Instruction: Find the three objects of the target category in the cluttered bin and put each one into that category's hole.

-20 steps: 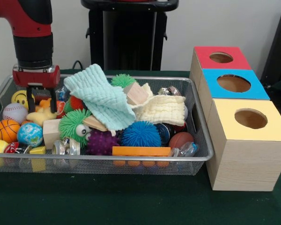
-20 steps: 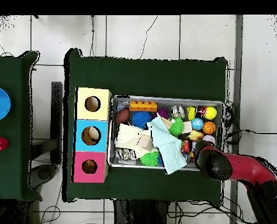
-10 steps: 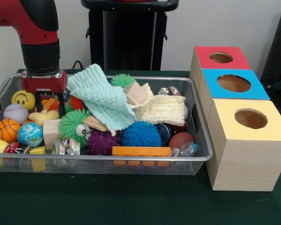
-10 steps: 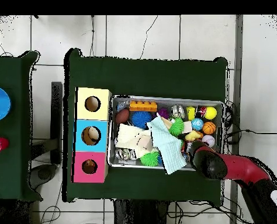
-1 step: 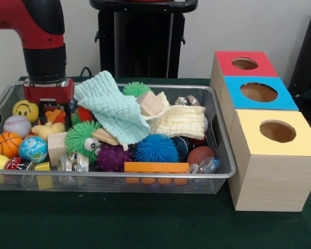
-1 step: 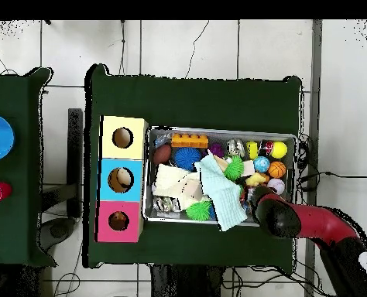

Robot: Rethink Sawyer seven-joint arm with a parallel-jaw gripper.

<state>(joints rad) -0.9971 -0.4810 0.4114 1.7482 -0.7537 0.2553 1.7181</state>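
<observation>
A wire mesh bin (image 5: 217,179) holds a heap of toys. My gripper (image 5: 55,111) is lowered into the bin's back left part, open, with its fingers (image 5: 44,110) straddling an orange and yellow duck toy (image 5: 51,123). Around it lie a smiley ball (image 5: 25,109), a baseball (image 5: 16,124), a basketball (image 5: 6,143) and a globe ball (image 5: 32,149). A mint cloth (image 5: 111,106) and a cream cloth (image 5: 179,121) cover the middle. In the overhead view the red arm (image 6: 283,220) hides the gripper at the bin's (image 6: 221,130) lower right corner.
Three wooden boxes with round holes stand beside the bin: red top (image 5: 244,63), blue top (image 5: 258,92), yellow top (image 5: 278,131). Green (image 5: 81,139), purple (image 5: 112,157) and blue (image 5: 155,148) spiky balls, wooden blocks (image 5: 150,102) and an orange brick (image 5: 155,167) fill the bin.
Over the last second my gripper has shifted right and dropped lower into the bin, onto the duck toy. Since half a second ago it has barely moved.
</observation>
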